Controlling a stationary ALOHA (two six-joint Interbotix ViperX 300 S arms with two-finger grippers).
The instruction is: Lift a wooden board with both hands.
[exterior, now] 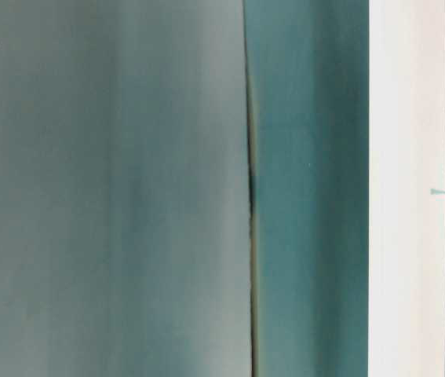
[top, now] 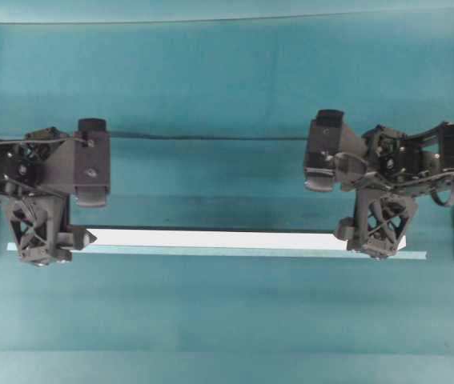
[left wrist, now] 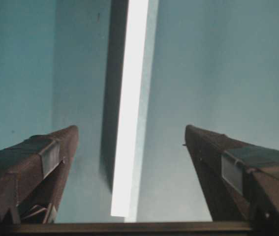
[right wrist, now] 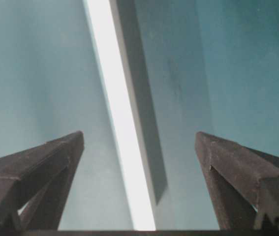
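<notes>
Board (top: 210,238) lies flat on the teal worktop (top: 227,96), long and narrow, running side to side just behind a pale tape line (top: 307,253) that outreaches it at both ends. It looks like a thin, stiff plank, probably light for its length, with a smooth painted-looking face that may prove slippery between hard fingers; being rigid, it should neither sag nor fold, but its length means any uneven lift would tilt it and let it slide out. At the left end the left tool (top: 46,232) stands over the board's tip with its jaws spread wide; in its wrist view the two fingers (left wrist: 46,162) sit well apart on either side of the white strip, touching nothing. Along the middle the board is bare and unsupported. At the right end the right tool (top: 379,228) hangs over the other tip, likewise spread wide, its fingers (right wrist: 46,167) straddling the plank without contact. Neither tool holds anything. The sensible hold, as I judge it, is across the narrow width near each end, pinching the long edges, with both sides closing and rising together so the plank stays level.
</notes>
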